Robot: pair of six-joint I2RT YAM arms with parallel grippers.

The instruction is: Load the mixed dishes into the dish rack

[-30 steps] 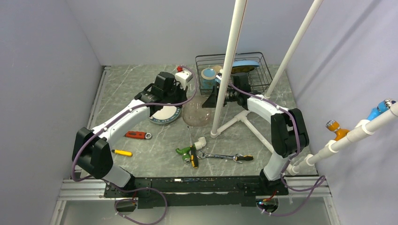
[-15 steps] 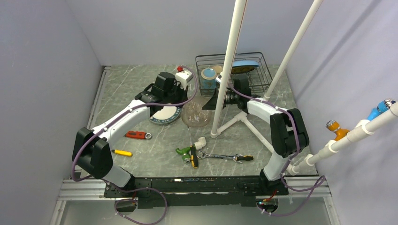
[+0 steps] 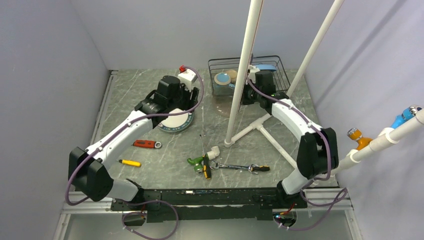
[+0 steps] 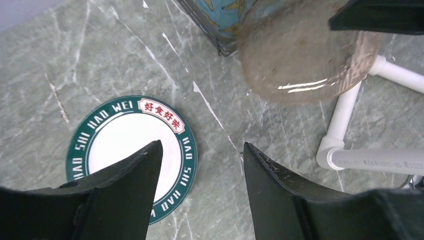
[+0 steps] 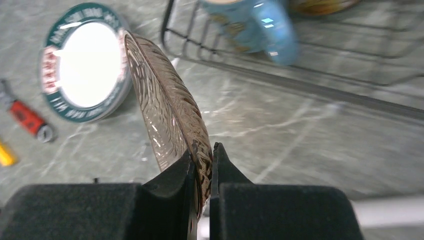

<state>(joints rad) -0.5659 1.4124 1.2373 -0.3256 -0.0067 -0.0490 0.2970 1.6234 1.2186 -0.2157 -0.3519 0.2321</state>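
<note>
My right gripper (image 5: 202, 150) is shut on the rim of the whitish, see-through bowl (image 5: 165, 110), which hangs tilted on edge above the table (image 3: 223, 102), just in front of the black wire dish rack (image 3: 272, 82). In the rack stand the teal mug (image 3: 222, 80) and the light-blue plate (image 3: 263, 67). The white plate with the dark green rim (image 4: 125, 145) lies flat on the table (image 3: 175, 122). Above that plate's right edge my left gripper (image 4: 201, 146) is open and holds nothing. The bowl (image 4: 300, 55) is up and to its right.
White pipe uprights (image 3: 245, 70) rise in front of the rack, with their base pipes (image 3: 262, 131) on the table. Tools lie nearer the arm bases: a red-handled one (image 3: 145, 144), a yellow screwdriver (image 3: 131, 163), green-handled ones (image 3: 197, 161) and a wrench (image 3: 240, 167).
My right gripper shut on the bowl's rim and took it from the left gripper toward the rack. The left gripper opened, let the bowl go and drew back left over the plate.
</note>
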